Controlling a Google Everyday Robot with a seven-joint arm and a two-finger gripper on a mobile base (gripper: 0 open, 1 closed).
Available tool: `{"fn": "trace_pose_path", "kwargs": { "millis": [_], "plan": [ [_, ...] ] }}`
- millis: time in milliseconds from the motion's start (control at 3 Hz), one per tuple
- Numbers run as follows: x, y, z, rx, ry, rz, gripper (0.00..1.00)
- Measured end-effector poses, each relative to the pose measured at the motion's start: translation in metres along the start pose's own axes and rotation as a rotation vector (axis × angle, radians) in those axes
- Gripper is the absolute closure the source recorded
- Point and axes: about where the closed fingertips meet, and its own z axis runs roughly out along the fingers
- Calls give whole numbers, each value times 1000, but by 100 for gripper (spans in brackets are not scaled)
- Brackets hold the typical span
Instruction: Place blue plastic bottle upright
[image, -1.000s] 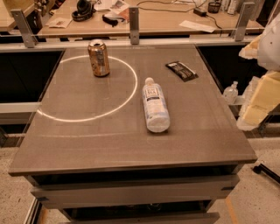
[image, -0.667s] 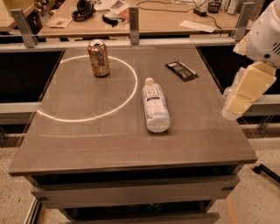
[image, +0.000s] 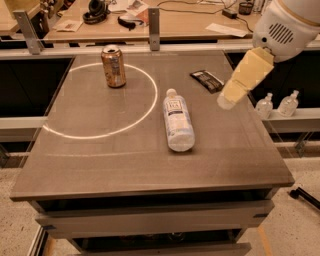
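The blue plastic bottle (image: 177, 121) lies on its side near the middle of the grey table (image: 100, 165), white cap pointing away from me, label with a dark square facing up. My gripper (image: 226, 102), cream-coloured, hangs above the table to the right of the bottle, apart from it and holding nothing that I can see. The white arm housing (image: 287, 27) is at the upper right.
A copper-coloured drink can (image: 113, 66) stands upright at the back left inside a white circle marked on the table. A dark flat packet (image: 207, 80) lies at the back right. Two small clear pump bottles (image: 276, 105) stand on a ledge right of the table.
My arm has moved left from beyond the table's right edge to over the table, closer to the bottle. The bottle, can and packet have not moved.
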Motion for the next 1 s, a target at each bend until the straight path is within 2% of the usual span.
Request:
{"fn": "trace_pose_path", "kwargs": {
  "millis": [333, 667, 1000],
  "plan": [
    [-26, -7, 12, -43, -41, 151, 0],
    [-49, -9, 25, -46, -97, 239, 0],
    [-81, -4, 46, 8, -162, 220, 0]
  ]
}}
